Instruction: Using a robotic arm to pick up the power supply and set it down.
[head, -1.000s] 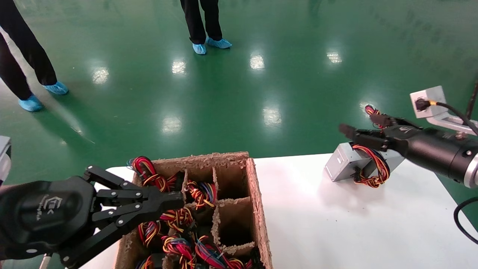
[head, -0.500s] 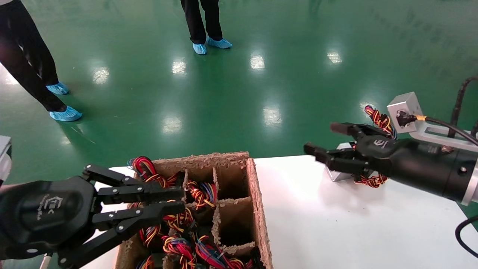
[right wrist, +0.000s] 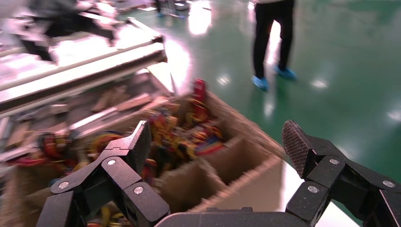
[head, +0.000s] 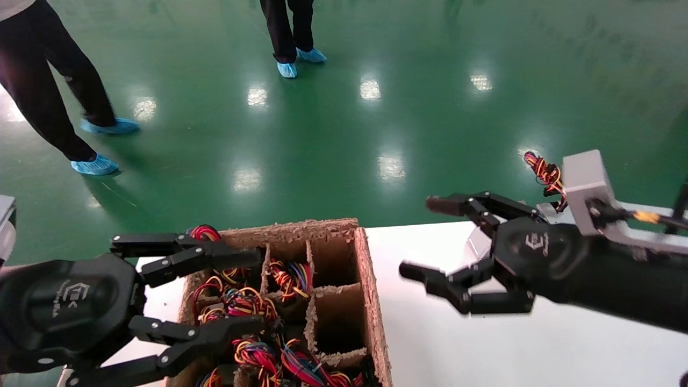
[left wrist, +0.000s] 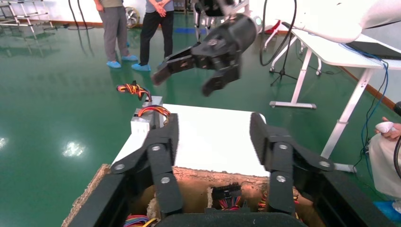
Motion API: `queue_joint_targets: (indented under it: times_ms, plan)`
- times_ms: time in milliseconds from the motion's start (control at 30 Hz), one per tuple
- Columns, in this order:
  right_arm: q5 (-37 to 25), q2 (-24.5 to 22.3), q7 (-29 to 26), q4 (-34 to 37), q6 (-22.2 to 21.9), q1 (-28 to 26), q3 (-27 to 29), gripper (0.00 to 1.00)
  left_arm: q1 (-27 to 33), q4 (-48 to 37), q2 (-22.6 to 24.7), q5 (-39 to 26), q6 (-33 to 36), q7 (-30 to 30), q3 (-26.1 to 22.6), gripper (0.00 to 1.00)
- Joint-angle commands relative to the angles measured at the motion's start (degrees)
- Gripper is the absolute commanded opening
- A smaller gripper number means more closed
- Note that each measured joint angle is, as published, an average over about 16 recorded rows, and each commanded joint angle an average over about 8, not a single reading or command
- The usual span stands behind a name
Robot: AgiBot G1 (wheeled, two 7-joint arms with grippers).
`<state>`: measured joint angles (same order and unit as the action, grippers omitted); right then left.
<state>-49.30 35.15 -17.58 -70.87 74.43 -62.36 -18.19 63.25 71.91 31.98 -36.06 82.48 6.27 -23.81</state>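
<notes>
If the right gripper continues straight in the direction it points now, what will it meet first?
Probably the cardboard divider box: the right wrist view shows it directly ahead of the open right gripper, with wire bundles inside. Depth is unclear, so it could pass just above the rim.

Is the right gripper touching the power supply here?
Apart. The left wrist view shows the right gripper open in the air, with green floor visible between it and the power supply on the table.

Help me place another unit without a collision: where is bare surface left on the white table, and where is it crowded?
Free: the white table between the cardboard box and the power supply, though the open right end effector hovers over it. Crowded: the box's left cells, packed with wire bundles, where the open left end effector sits.
</notes>
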Motion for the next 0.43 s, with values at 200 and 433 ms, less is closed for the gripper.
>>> queue_joint_targets:
  times_ms: [200, 433]
  plan:
    - [4.7, -0.1, 4.3, -1.7, 7.1, 0.5, 1.4, 1.0, 0.0, 0.0, 0.0, 0.0, 0.0, 0.0, 0.0, 1.0]
    - [7.6, -0.1, 7.0, -2.8, 11.5, 0.8, 2.2, 1.0, 0.0, 0.0, 0.0, 0.0, 0.0, 0.0, 0.0, 1.0]
